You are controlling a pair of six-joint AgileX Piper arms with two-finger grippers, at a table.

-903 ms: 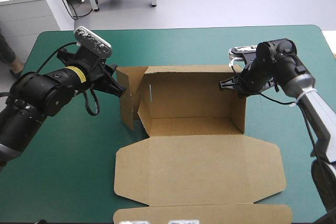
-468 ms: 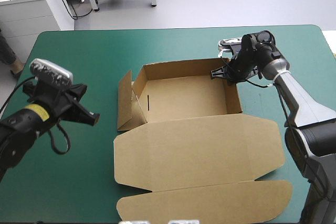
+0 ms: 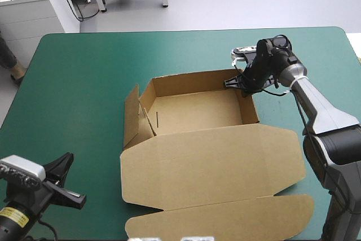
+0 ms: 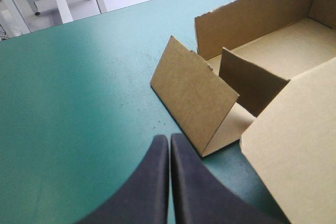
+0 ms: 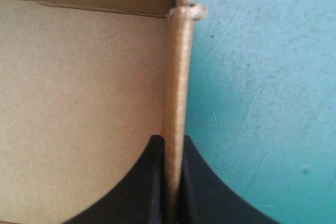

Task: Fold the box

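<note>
The brown box (image 3: 192,111) stands as an open tray mid-table, its lid (image 3: 214,165) lying flat toward the near edge. Its left side flap (image 3: 132,115) stands loose, leaning outward. My right gripper (image 3: 240,82) is at the far right corner, shut on the top edge of the right wall (image 5: 177,77), which runs between its fingers (image 5: 170,142). My left gripper (image 3: 76,198) is shut and empty near the table's near left corner, well apart from the box. In the left wrist view its tip (image 4: 169,140) points toward the loose flap (image 4: 194,95).
The lid's outer flap (image 3: 225,218) reaches the table's near edge. Bare teal-green cover (image 3: 73,94) lies between my left gripper and the box.
My left arm has drawn back from the box's left flap to the near left corner. The box has shifted slightly toward the far edge, with the right gripper still holding its right wall.
</note>
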